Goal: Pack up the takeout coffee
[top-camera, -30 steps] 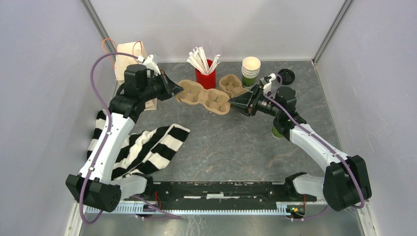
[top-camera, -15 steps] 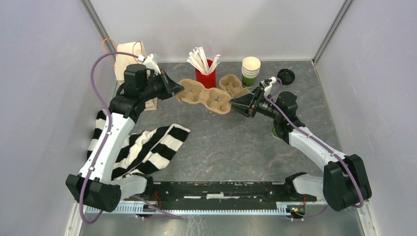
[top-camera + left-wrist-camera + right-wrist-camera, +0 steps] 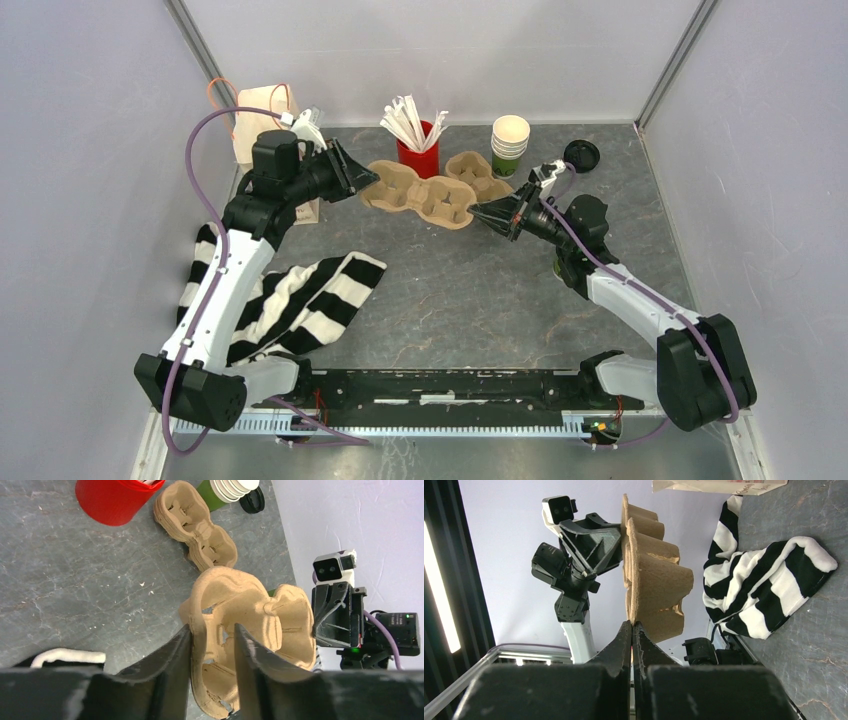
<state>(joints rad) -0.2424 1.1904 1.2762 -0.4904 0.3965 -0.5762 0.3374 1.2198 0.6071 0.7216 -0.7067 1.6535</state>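
The takeout coffee (image 3: 558,268) stands on the table, mostly hidden behind my right forearm; only a green sliver shows and its lid is hidden. A brown pulp cup carrier (image 3: 420,195) hangs between my two grippers above the table. My left gripper (image 3: 362,182) is opening around its left rim, one finger outside the wall and one inside a pocket (image 3: 212,630). My right gripper (image 3: 482,212) is shut on the thin edge of its right end (image 3: 632,625). The carrier (image 3: 651,575) stands on edge in the right wrist view.
A stack of spare carriers (image 3: 195,530) lies behind the held one. A red cup of white sticks (image 3: 418,150), a stack of lidless green cups (image 3: 510,143) and a lone black lid (image 3: 582,154) stand at the back. A paper bag (image 3: 262,115) is back left, a striped cloth (image 3: 290,300) front left.
My right gripper has swung a little back and left, closing on the carrier's right end, and its forearm has dropped lower. The left arm has barely moved.
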